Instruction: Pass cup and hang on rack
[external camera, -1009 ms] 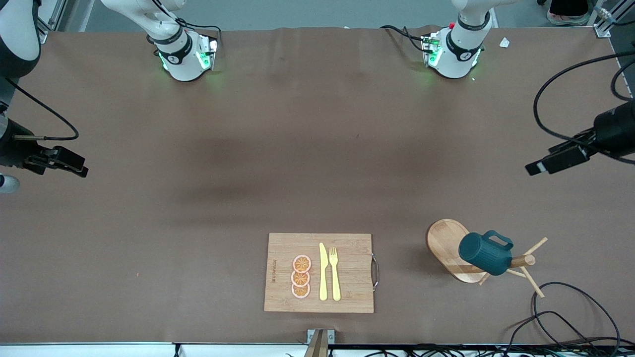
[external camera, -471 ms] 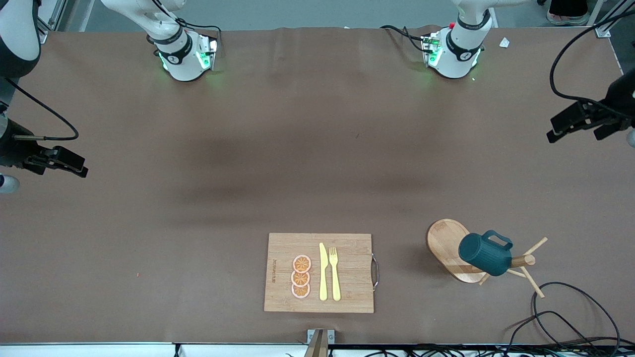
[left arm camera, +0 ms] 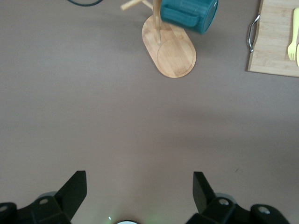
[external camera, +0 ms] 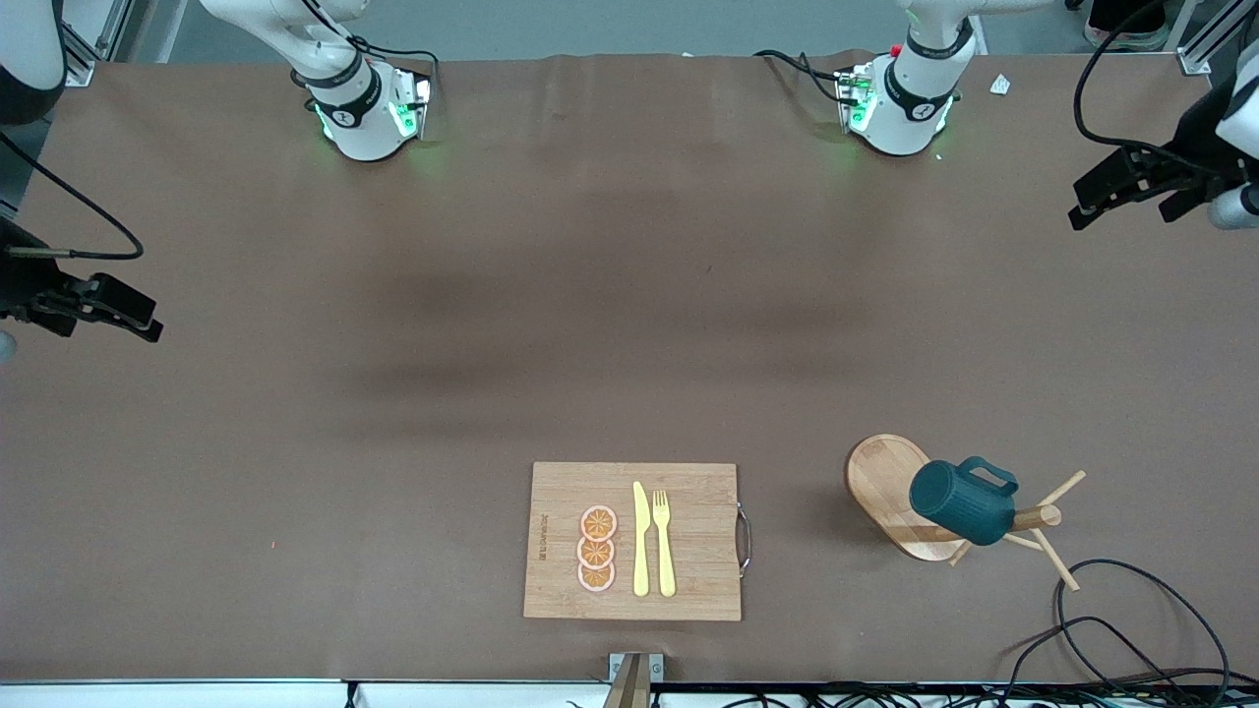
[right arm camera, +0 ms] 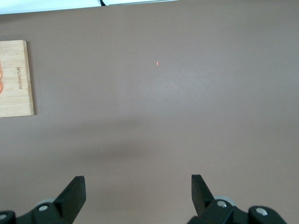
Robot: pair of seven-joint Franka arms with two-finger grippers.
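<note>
Hands: left hand point(external camera: 1082, 202) and right hand point(external camera: 148, 323) spread wide, empty, over table ends.

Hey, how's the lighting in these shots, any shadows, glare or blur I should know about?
Front view: even light, no glare; soft broad shadows darken the table mid-cloth, and green lights glow at both arm bases. Left wrist view: the cup on the rack looks slightly soft. Right wrist view: a faint shadow band crosses the cloth; the cutting board is cut off at the edge.
</note>
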